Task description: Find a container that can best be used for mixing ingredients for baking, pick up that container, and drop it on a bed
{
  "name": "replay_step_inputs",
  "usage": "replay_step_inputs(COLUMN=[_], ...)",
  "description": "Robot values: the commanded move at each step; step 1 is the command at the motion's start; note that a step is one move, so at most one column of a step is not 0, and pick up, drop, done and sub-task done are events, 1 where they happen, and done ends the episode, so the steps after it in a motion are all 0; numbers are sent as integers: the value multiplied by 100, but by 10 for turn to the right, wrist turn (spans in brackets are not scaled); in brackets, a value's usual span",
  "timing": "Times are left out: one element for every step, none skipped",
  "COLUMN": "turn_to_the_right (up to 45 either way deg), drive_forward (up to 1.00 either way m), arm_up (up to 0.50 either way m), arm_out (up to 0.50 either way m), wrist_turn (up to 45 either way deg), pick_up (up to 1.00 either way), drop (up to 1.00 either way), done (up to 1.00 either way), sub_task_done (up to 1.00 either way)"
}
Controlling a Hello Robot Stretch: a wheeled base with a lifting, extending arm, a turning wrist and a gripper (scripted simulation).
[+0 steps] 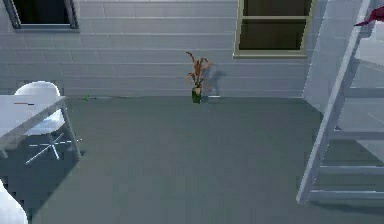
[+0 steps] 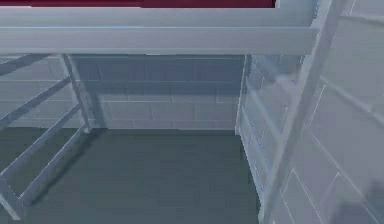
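Note:
A pale grey bunk or loft bed frame (image 1: pixel 345 120) with ladder-like rungs rises at the forward view's right edge, with a bit of red bedding (image 1: pixel 370 15) at its top. In the arm side view the same pale frame (image 2: pixel 150 40) spans the top as a wide rail, with a strip of dark red (image 2: pixel 150 3) above it and slanted posts (image 2: pixel 300 120) on the right.
A white desk (image 1: pixel 25 110) and a white swivel chair (image 1: pixel 45 115) stand at the forward view's left. A small potted plant (image 1: pixel 198 78) sits by the far wall under two dark windows (image 1: pixel 275 25). Grey floor (image 1: pixel 190 160) lies open in the middle.

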Motion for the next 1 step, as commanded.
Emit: replay_step_inputs(turn_to_the_right=[-450], drive_forward=[0], arm_up=[0], arm_out=[0], wrist_turn=[0], pick_up=[0], drop=[0], done=[0], sub_task_done=[0])
